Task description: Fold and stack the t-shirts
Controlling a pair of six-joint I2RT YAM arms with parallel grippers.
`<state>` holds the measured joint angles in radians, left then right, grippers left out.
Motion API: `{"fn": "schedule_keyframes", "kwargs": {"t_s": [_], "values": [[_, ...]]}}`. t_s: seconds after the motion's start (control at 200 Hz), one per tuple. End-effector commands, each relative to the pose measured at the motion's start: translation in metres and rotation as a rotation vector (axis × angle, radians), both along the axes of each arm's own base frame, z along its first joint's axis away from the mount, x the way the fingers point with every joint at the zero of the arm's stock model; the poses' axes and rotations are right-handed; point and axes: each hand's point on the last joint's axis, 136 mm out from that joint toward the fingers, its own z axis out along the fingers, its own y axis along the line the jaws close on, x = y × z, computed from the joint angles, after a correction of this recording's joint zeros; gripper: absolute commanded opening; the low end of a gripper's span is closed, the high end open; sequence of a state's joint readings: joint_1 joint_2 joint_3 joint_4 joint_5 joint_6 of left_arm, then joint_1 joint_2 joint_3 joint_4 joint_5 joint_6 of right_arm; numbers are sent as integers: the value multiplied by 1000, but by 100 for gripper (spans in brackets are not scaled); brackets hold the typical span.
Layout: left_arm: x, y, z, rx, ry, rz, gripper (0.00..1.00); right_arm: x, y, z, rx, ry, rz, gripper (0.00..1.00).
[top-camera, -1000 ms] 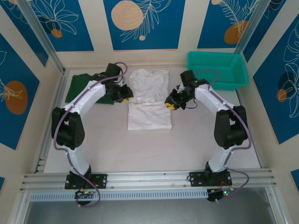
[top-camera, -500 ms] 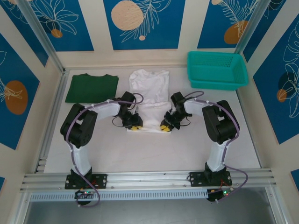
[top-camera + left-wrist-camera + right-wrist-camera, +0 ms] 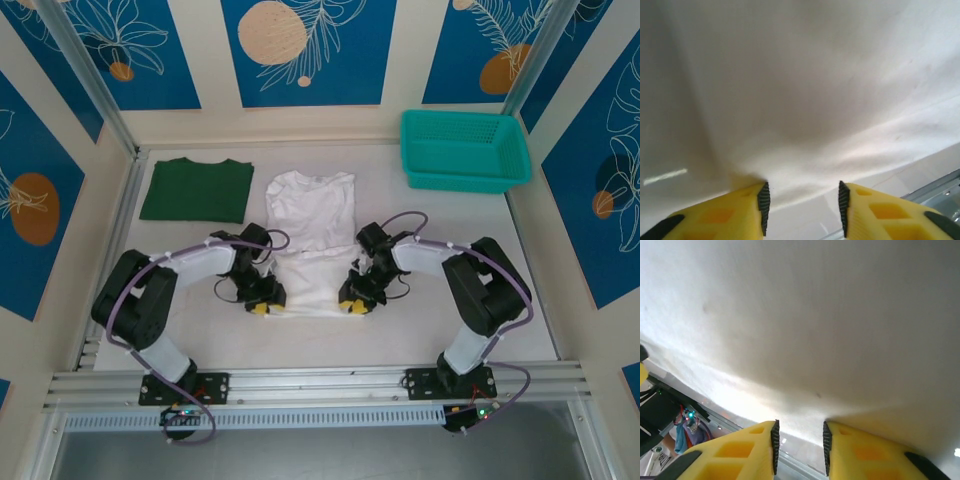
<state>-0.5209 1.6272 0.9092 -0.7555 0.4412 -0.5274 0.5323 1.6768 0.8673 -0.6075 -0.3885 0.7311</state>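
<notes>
The white t-shirt (image 3: 310, 215) lies flat in the middle of the table, its lower half folded up over itself; its cloth fills the left wrist view (image 3: 800, 90) and the right wrist view (image 3: 805, 325). My left gripper (image 3: 262, 305) (image 3: 802, 207) sits low at the shirt's near left corner, jaws apart, with the hem just at the fingertips. At the near right corner my right gripper (image 3: 352, 303) (image 3: 800, 447) is likewise open against the hem. The dark green t-shirt (image 3: 197, 190) rests folded at the back left, away from both grippers.
A teal mesh basket (image 3: 465, 150) stands at the back right corner. The metal rail (image 3: 320, 385) runs along the near edge, close behind both grippers. Bare table (image 3: 420, 330) lies to the right of the shirt.
Both grippers came from beside the shirt's middle down to its near corners. The white shirt has shifted toward the near edge and its lower edge reaches further forward.
</notes>
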Motion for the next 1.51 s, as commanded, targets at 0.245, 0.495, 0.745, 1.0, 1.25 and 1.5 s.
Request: {"fn": "schedule_keyframes", "kwargs": {"t_s": [0.245, 0.495, 0.745, 1.0, 1.25, 1.5], "values": [[74, -44, 63, -156, -148, 49, 57, 66, -6, 42, 13, -112, -152, 29], [111, -57, 43, -190, -175, 143, 60, 94, 1, 15, -29, -86, -166, 20], [139, -51, 33, -141, -241, 181, 67, 126, 4, 6, -94, -78, -184, 20], [171, -40, 24, -135, -275, 270, 67, 144, -5, -7, -125, -16, -254, 23], [208, -35, 47, -125, -362, 329, 69, 168, -13, 0, -86, -11, -323, 32], [217, -18, 97, -63, -500, 294, 72, 180, -8, 35, 5, -139, -285, 35]]}}
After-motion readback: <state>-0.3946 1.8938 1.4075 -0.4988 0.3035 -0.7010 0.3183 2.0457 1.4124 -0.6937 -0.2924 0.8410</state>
